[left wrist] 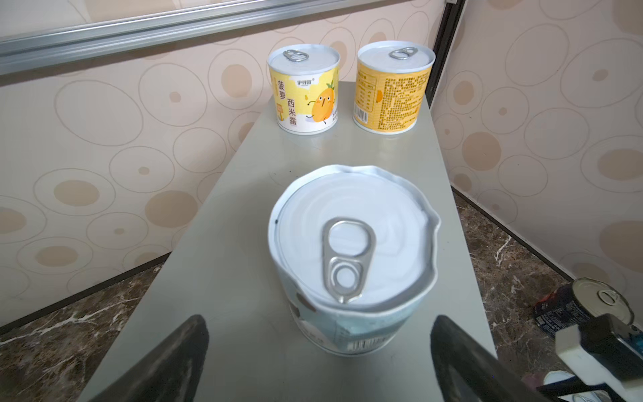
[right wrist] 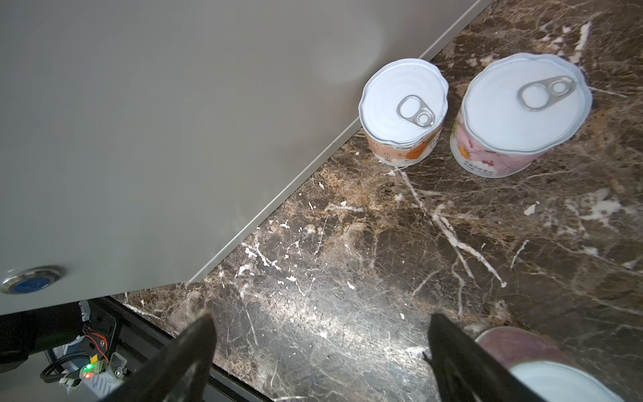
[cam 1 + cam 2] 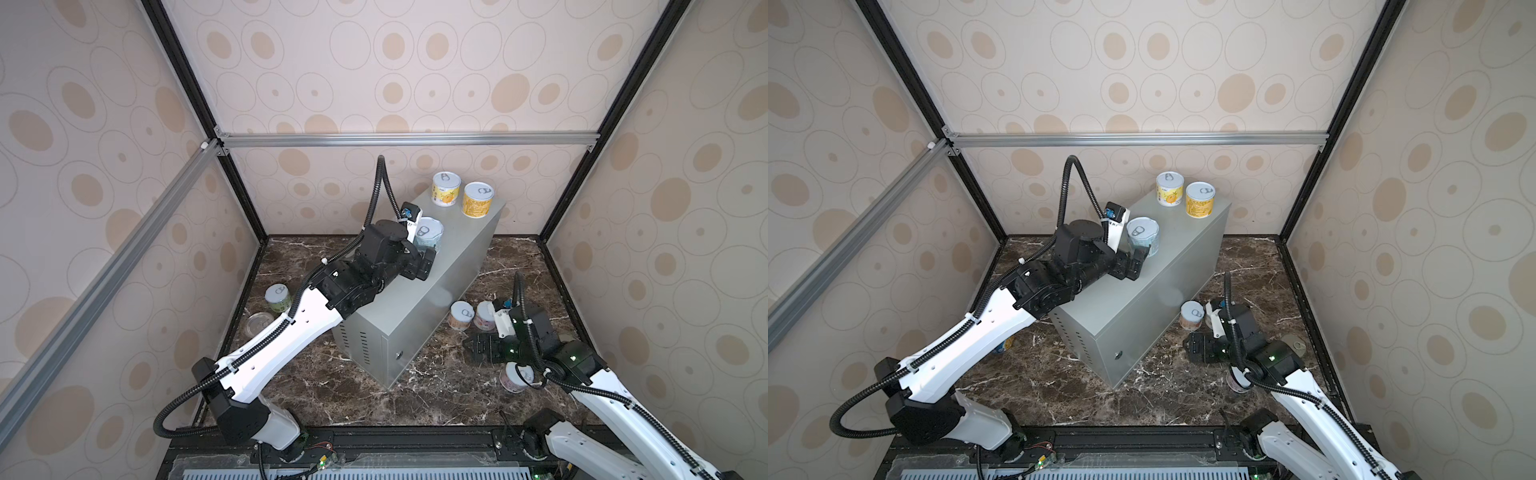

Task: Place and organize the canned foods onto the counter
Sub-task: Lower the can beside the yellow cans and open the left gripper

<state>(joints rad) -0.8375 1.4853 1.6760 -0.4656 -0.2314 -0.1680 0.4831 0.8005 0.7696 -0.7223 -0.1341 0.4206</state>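
The grey counter (image 3: 419, 299) lies diagonally at centre frame, bearing three upright cans: a pale blue can (image 3: 429, 235) mid-top, and a pineapple-labelled can (image 3: 446, 189) beside a golden-yellow can (image 3: 478, 199) at its far end. An orange-labelled can (image 3: 460, 316) and a pink can (image 3: 484, 316) stand upright just right of its base.

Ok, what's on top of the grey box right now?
Three upright cans: a pineapple can and a yellow can at the far end, a pale blue can by the open left fingers. The left arm hides part of the left side of the box.
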